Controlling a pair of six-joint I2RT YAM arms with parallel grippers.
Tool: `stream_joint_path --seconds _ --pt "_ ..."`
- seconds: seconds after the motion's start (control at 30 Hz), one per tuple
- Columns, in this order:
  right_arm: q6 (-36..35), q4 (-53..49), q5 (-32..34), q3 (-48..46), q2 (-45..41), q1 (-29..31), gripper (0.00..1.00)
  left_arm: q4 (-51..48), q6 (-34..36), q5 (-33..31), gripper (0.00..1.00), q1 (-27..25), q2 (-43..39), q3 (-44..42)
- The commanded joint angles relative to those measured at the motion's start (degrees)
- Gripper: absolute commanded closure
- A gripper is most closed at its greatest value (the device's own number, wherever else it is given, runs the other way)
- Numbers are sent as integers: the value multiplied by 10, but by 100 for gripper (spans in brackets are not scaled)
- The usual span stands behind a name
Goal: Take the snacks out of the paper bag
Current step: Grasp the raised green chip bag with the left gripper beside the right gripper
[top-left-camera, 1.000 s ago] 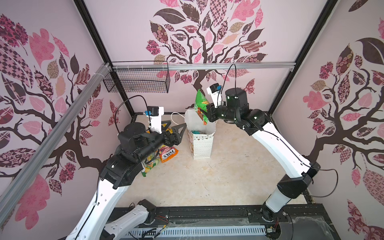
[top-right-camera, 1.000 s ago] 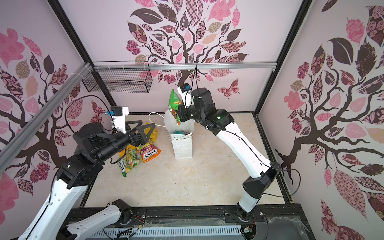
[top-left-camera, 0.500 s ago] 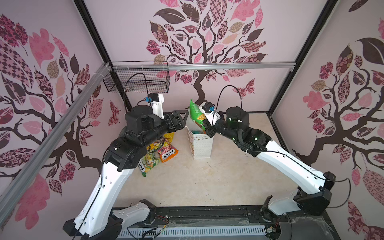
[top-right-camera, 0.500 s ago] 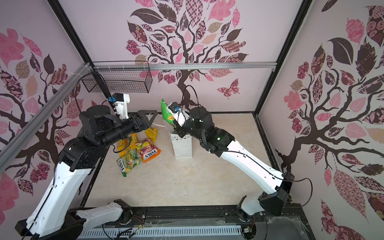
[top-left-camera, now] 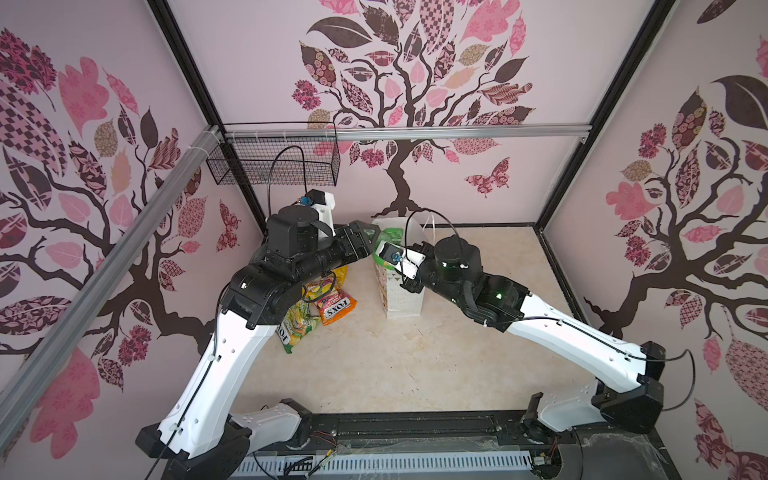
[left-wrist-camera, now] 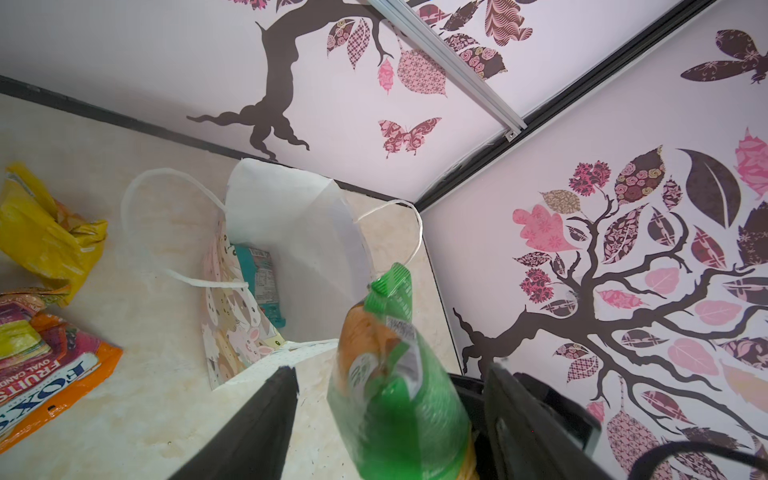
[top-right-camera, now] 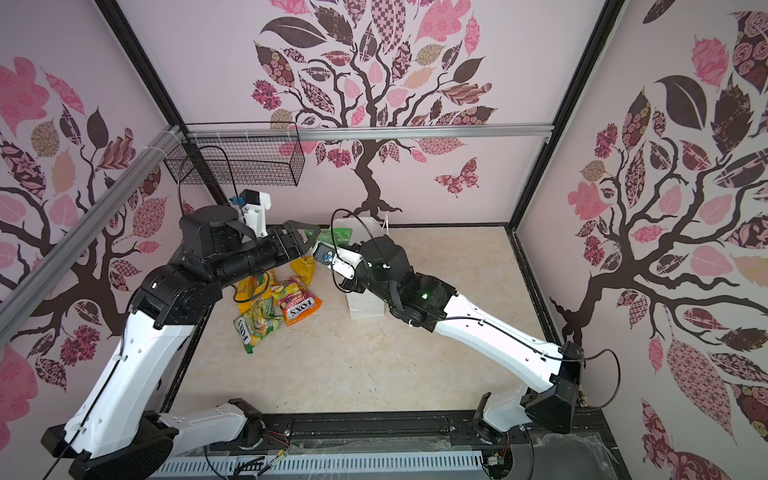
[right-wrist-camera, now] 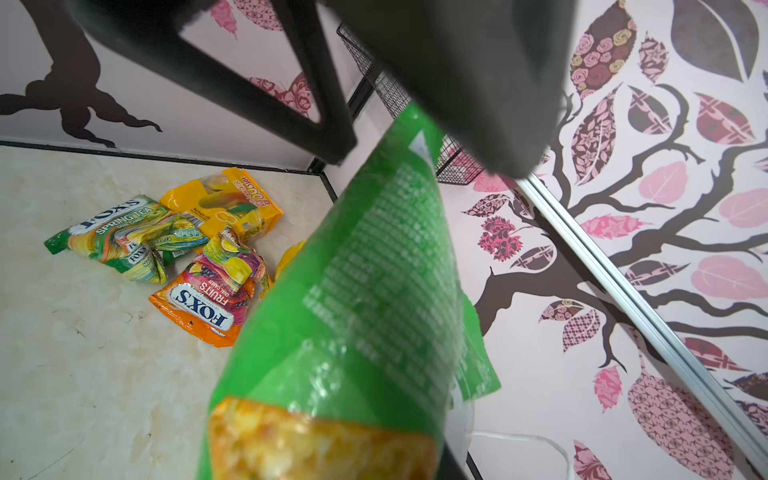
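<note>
The white paper bag [top-left-camera: 401, 299] [top-right-camera: 365, 305] stands upright at the back of the table, and a teal snack [left-wrist-camera: 259, 282] lies inside it. My right gripper [top-left-camera: 384, 249] is shut on a green snack packet [top-left-camera: 388, 237] [top-right-camera: 338, 235] [right-wrist-camera: 365, 291] held over the bag's left rim; the packet hides its fingers. My left gripper [top-left-camera: 370, 239] [left-wrist-camera: 390, 372] reaches in from the left, open, with its jaws on either side of that packet [left-wrist-camera: 390, 374] and a gap on each side. Orange [top-left-camera: 336, 305] [right-wrist-camera: 203, 303], green [top-left-camera: 297, 328] [right-wrist-camera: 120, 237] and yellow [right-wrist-camera: 224, 203] [left-wrist-camera: 45, 237] snacks lie on the table left of the bag.
A black wire basket [top-left-camera: 274, 166] hangs on the back wall at the left, under an aluminium rail [top-left-camera: 457, 132]. Patterned walls close in the table on three sides. The bag's white cord handles [left-wrist-camera: 166, 187] hang loose beside it.
My right gripper brought the green packet down and leftward from high above the bag. My left arm shifted a little towards the packet, and its jaws have narrowed around it.
</note>
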Motion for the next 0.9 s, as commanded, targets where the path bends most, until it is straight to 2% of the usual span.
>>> stream_joint_path --seconds 0.0,0.2,0.27,0.33,0.47,0.57,0.67,0.77,0.87 --pt "-23 32 7 -12 -8 11 96 22 -17 10 33 7 -7 -27" --pt "-17 57 -3 -28 -17 16 92 66 -25 63 57 8 -10 -58" --pt "-20 55 12 -24 -11 16 92 71 -24 81 61 9 -9 -62" --pt "-22 55 30 -21 -5 16 93 69 -22 91 59 9 -7 -68" --pt "-25 71 39 -24 -7 16 93 51 -18 76 44 9 -10 -79" --pt "-25 74 28 -25 -10 16 92 53 -17 77 44 9 -9 -87" --pt "-22 76 27 -25 -11 16 92 50 -14 91 52 8 1 -87" --pt "-19 75 24 -27 -11 16 90 54 -14 96 64 9 5 -87" --pt "-16 75 23 -30 -12 16 82 64 -5 96 78 8 3 -86"
